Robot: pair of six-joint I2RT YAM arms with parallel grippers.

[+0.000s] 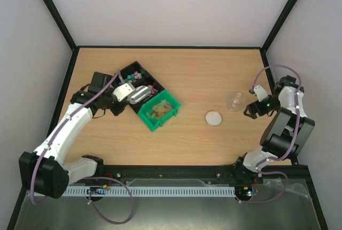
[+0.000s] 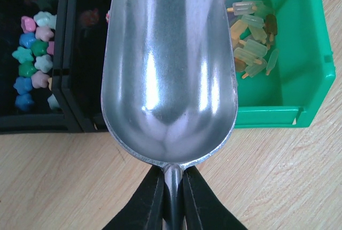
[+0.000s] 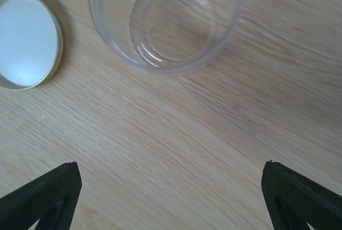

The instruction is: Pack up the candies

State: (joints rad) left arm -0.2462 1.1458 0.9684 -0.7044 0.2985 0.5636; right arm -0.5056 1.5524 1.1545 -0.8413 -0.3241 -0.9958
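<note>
The left gripper [image 2: 172, 190] is pressed together on the thin handle of a shiny, deep-bowled metal scoop [image 2: 170, 70]. The scoop's bowl is empty and hangs above the line where two containers meet.

To its right stands a bright green plastic bin [image 2: 267, 115] holding a loose heap of pale yellowish candies [image 2: 251, 43] against its far wall. To its left is a black divided tray [image 2: 69, 54], with small star-shaped candies [image 2: 32, 59] in blue, pink, green and white in its left compartment. What lies in the compartment under the scoop is too dark to make out.

The step in hand looks like the first scoop. It would go best with the front lip tipped down into the heap and slid along the bin floor. The bowl should be levelled before lifting so nothing rolls off. The pinch on the narrow handle should be firm, since the bowl could twist.

Well apart across the wooden table [image 1: 203, 70], the right gripper [image 3: 170, 166] is spread wide and holds nothing. It hovers near a small clear plastic cup [image 3: 165, 22] that stands upright and empty. A round white lid [image 3: 26, 38] lies flat beside the cup.
</note>
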